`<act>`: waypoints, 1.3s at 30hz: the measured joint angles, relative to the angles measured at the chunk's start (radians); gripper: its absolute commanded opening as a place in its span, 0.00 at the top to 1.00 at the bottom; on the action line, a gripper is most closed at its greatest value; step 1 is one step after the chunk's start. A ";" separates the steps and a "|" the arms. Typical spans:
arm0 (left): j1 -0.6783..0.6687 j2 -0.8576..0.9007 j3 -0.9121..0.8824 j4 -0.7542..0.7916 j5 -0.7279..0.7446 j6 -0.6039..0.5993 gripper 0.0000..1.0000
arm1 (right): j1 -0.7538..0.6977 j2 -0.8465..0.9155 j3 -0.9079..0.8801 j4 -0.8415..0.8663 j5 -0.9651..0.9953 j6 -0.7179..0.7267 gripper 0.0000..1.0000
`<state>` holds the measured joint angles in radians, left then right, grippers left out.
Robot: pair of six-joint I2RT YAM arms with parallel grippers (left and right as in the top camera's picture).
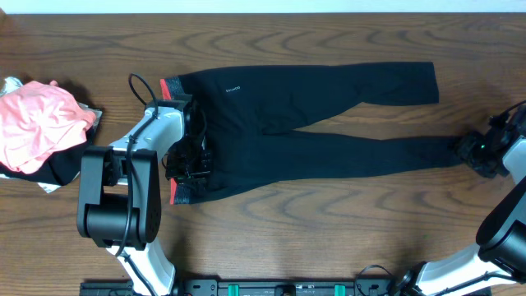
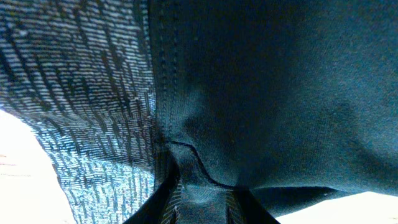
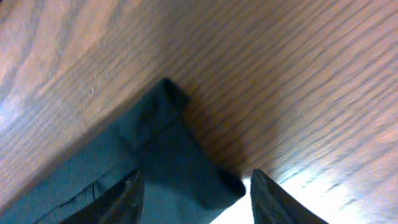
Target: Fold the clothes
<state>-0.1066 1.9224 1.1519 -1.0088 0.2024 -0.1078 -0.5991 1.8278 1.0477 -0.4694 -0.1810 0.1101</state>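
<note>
A dark brown wooden table (image 1: 329,238) with strong wavy grain fills the frame. At the far left edge sits a crumpled pale pink garment (image 1: 37,119), bunched in loose folds. It lies on a darker cloth (image 1: 59,168) that shows beneath its lower edge. A scrap of white (image 1: 11,84) peeks out at its upper left. Along the bottom edge runs a black rail (image 1: 271,288) with small green parts.

The table (image 1: 329,222) is dark brown wood with a strong wavy grain and fills the overhead view. In the right wrist view, light makes white glare on it.
</note>
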 measured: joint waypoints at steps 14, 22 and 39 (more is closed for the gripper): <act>0.000 0.000 0.000 -0.003 0.000 0.000 0.75 | -0.013 0.000 -0.023 0.116 -0.059 -0.004 0.99; 0.000 0.000 0.000 -0.005 0.001 0.000 0.74 | -0.071 0.000 -0.019 0.193 -0.066 0.016 0.99; 0.000 -0.055 0.000 0.025 -0.016 -0.007 0.60 | -0.072 0.000 -0.017 0.167 -0.054 0.016 0.99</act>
<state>-0.1066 1.8679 1.1515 -0.9836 0.1864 -0.1150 -0.6712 1.8278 1.0309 -0.3023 -0.2348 0.1261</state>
